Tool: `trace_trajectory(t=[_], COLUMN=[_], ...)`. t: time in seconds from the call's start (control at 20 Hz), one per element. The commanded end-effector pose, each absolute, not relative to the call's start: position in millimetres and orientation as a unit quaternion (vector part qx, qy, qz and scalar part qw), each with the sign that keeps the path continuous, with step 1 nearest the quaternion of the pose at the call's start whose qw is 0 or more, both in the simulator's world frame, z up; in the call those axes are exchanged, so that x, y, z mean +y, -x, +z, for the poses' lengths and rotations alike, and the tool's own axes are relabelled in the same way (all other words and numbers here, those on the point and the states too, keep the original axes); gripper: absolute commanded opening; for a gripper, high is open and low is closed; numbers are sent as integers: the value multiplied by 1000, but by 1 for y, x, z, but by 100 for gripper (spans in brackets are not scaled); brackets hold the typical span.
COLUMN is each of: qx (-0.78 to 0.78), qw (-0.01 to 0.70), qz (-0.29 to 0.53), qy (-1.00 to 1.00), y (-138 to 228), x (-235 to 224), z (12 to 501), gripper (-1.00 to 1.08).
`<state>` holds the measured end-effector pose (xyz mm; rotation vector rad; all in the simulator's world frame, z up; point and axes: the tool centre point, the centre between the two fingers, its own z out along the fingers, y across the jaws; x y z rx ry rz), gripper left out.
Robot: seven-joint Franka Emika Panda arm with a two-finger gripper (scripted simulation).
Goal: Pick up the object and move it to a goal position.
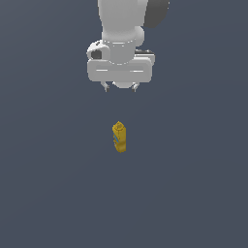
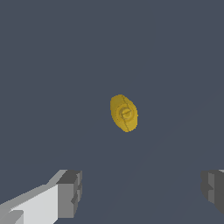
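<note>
Wrist view: I see my tool [image 2: 140, 194] released, its 2 grey fingertips [image 2: 70, 192] spread wide and holding nothing. Beyond them the yellow bottle [image 2: 124, 113] appears cap-on, standing upright on the dark tabletop [image 2: 52, 65]. Exterior view: the tool [image 1: 120, 87] hangs well above the bottle [image 1: 119, 137], apart from it; a blue patch shows on the bottle's side.

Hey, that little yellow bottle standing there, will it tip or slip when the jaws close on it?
The bottle stands upright, tall for its base, so a nudge would probably tip it. Its oval top suggests curved sides that may twist between flat jaws.
</note>
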<state>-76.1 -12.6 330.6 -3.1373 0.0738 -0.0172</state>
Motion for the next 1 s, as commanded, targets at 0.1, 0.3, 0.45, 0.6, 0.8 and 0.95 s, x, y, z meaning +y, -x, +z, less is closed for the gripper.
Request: trace_trajectory(t=[0.1, 0.3, 0.45, 0.6, 0.8, 0.95], qx=[24, 29, 35, 38, 30, 18], qw=[1, 0, -1, -1, -1, -1], qz=[-5, 1, 5, 5, 4, 4], qy=[1000, 1000, 999, 999, 1000, 1000], y=[76, 80, 83, 83, 81, 77], x=[-15, -29, -38, -39, -38, -37], z=[330, 330, 331, 332, 329, 322], gripper=[100, 100, 100, 100, 100, 100])
